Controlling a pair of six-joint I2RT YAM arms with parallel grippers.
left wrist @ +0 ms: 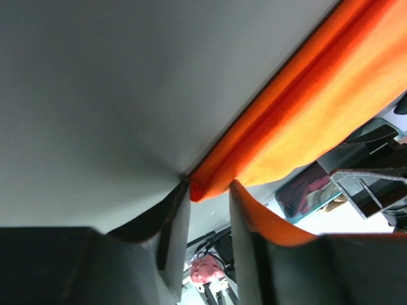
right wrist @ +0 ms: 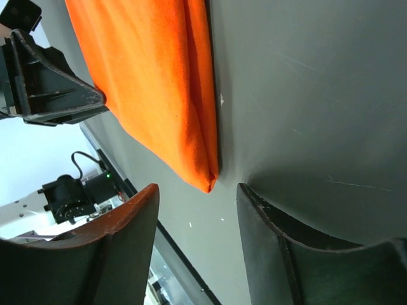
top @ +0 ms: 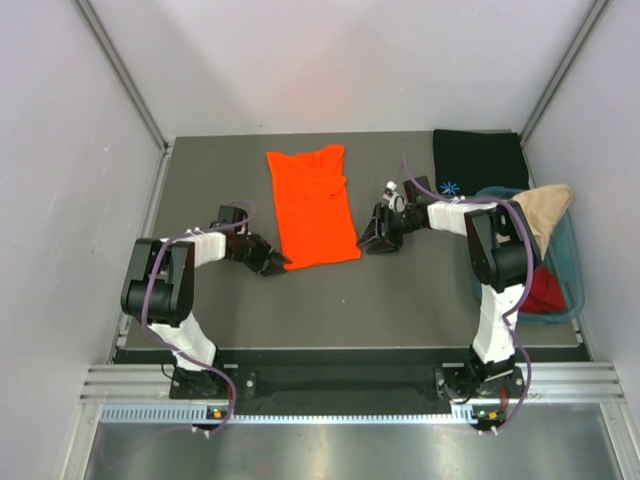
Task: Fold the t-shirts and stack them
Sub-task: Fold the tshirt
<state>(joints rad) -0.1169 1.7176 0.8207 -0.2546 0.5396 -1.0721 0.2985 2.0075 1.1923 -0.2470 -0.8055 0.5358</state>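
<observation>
The bright orange t-shirt lies folded into a long strip in the middle of the grey table. My left gripper is low at its near left corner. In the left wrist view that orange corner sits between the fingertips of the left gripper, against one finger, with a gap to the other. My right gripper is at the near right corner. The right gripper stands open, and the orange corner lies just ahead of its tips. A black t-shirt with a blue star lies folded at the back right.
A teal tub stands at the right edge, behind the right arm. A beige t-shirt hangs over its rim and a dark red one lies inside. White walls close in the table on three sides.
</observation>
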